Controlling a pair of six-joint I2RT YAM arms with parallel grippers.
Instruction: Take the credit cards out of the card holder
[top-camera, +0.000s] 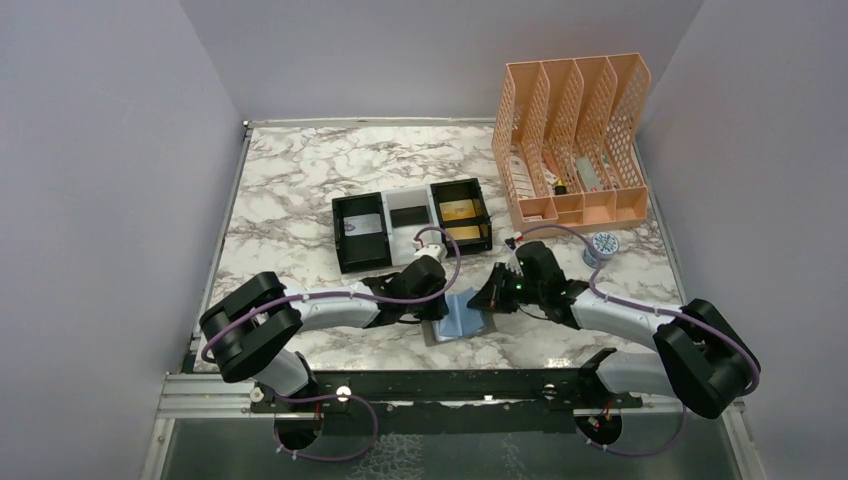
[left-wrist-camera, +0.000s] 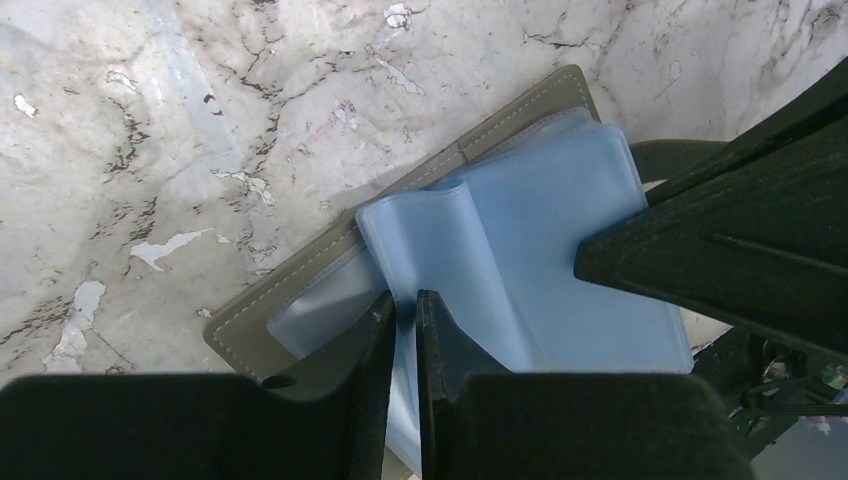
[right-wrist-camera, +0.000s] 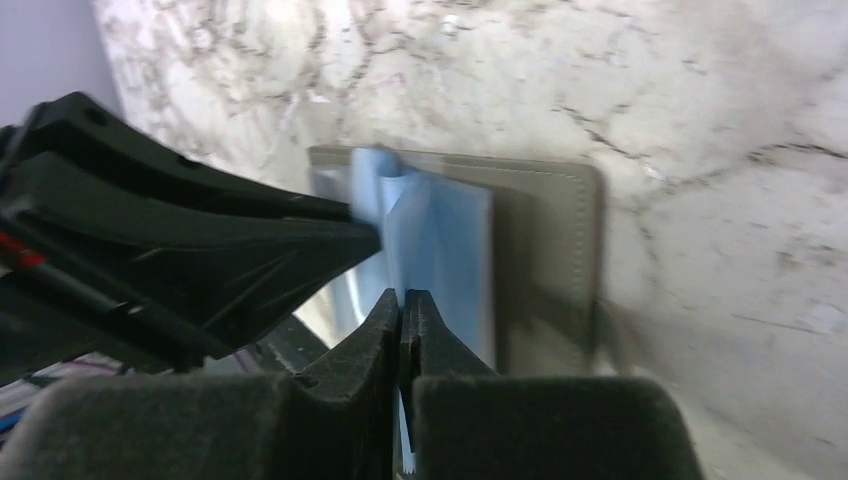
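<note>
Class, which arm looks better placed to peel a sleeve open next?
Probably the left: the left gripper pinches a blue sleeve curled up off the card holder, while the right gripper pinches the other sleeves at their edge, steadying it.

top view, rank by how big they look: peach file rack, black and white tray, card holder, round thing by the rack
1. peach file rack
2. black and white tray
3. card holder, only partly visible
4. round thing
</note>
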